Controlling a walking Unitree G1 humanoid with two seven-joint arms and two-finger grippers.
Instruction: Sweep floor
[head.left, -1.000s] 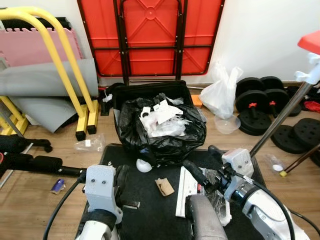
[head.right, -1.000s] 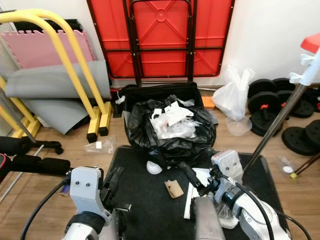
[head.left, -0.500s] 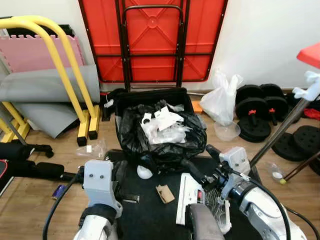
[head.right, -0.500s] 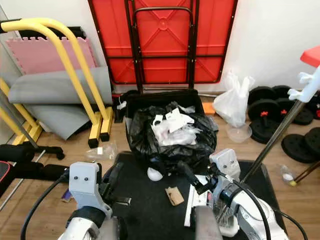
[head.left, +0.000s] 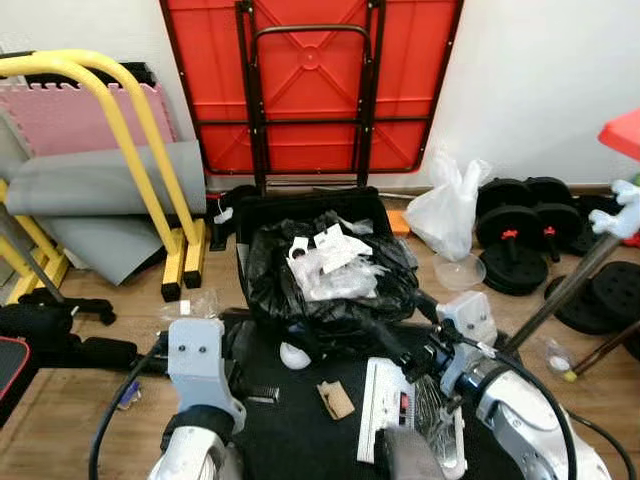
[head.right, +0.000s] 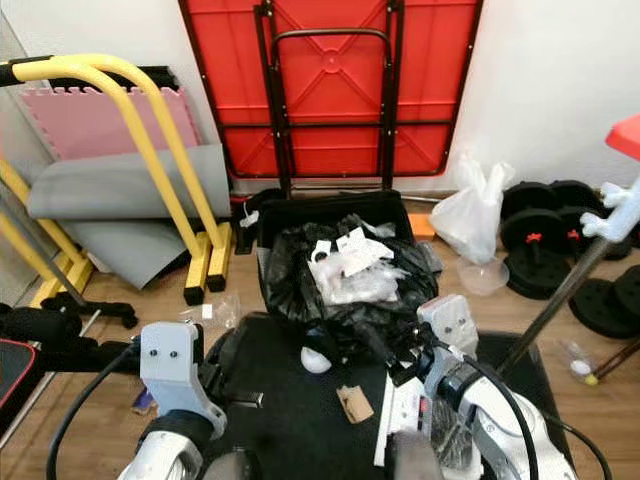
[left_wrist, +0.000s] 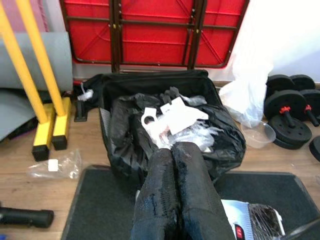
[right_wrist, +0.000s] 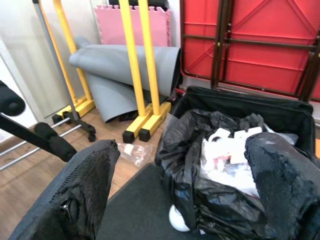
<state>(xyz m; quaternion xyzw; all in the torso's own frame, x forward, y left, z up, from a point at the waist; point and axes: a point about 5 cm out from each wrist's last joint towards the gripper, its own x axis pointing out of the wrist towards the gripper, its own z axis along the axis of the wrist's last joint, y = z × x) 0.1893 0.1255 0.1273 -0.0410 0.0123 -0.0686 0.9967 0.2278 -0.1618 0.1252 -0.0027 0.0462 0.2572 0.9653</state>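
Here, my left gripper (left_wrist: 172, 200) sits low at my left side with its two fingers pressed flat against each other and nothing between them, aimed toward the black bin (head.left: 325, 265) ahead of me. My right gripper (right_wrist: 182, 192) is spread wide with nothing in it, its fingers (head.left: 385, 338) reaching out over the near edge of that bin. The bin is lined with a black bag and heaped with white paper and clear plastic scraps. It stands on the far edge of a black mat (head.left: 300, 425), which lies on a wooden floor (head.left: 90, 400). On the mat, close to the bin, I see a small white round object (head.left: 293, 356), a brown scrap of cardboard (head.left: 336, 399) nearer to me, and a flat white item (head.left: 385, 420) with a bit of red on it, just beside my right arm. A crumpled clear wrapper (head.left: 195, 303) lies on the bare wood to the left of the mat. Behind the bin a red folded table (head.left: 310, 85) leans against the wall, with a yellow frame (head.left: 120, 130), a rolled grey mat (head.left: 95, 185) and a pink foam tile (head.left: 60, 110) to its left. To the right are a white plastic bag (head.left: 447, 205) and black dumbbells (head.left: 520, 215).
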